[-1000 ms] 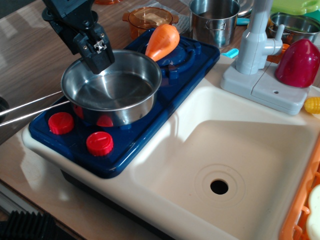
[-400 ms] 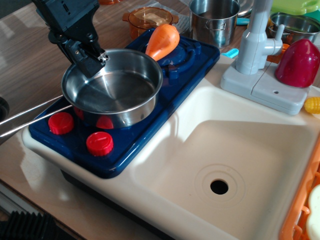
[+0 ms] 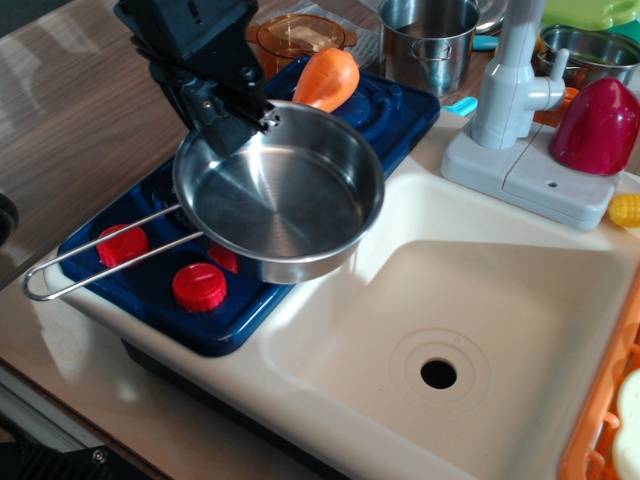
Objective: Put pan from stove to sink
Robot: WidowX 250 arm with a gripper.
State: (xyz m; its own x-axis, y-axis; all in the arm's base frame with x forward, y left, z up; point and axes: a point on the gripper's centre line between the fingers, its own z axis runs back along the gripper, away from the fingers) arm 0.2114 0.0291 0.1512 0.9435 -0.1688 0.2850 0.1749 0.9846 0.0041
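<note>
- The pan has shifted toward 3 o'clock since the earlier frames: it now overhangs the edge between the stove and the sink, tilted, its bowl facing the camera.
- Its wire handle, earlier cut off by the frame edge, now shows whole, pointing to 8 o'clock.
- The gripper is clamped on the pan's rim at 11 o'clock.
- The sink basin at 4 o'clock lies open around its drain hole; the faucet stands at 1 o'clock, an orange toy at 12.
- No writing is legible.
</note>
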